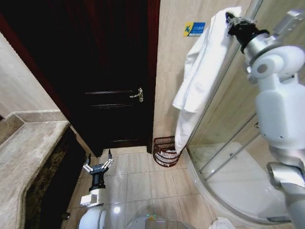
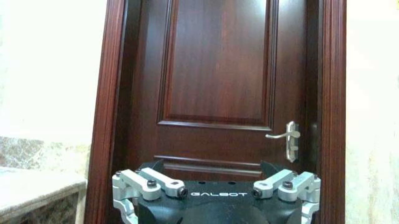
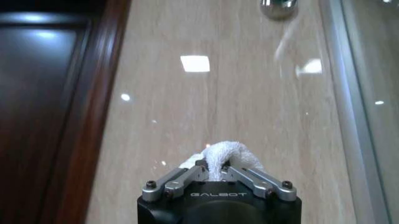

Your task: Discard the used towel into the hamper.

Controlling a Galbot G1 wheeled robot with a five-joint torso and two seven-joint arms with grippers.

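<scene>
Hanging from the right gripper [image 1: 232, 19], high at the right of the scene, the towel [image 1: 202, 71] is held with its long axis running straight down along the beige wall [image 1: 167, 71]. In the right wrist view the fingers [image 3: 198, 171] are seen pressed onto a bunched fold of white cloth [image 3: 227, 156].

The hamper [image 1: 164, 151] stands on the tiled floor [image 1: 138, 176] against the wall, between the dark door [image 1: 95, 71] and the curved shower enclosure [image 1: 228, 143]. It lies well below the right gripper and slightly to its left; the towel's lower end is seen at the hamper's right rim, though contact cannot be confirmed. The right arm is judged the nearer one for the drop.

The left gripper [image 1: 98, 166] is parked low at the near left, fingers spread and empty, facing the door. The hamper's right side is hidden behind the towel, and its contents cannot be made out clearly.
</scene>
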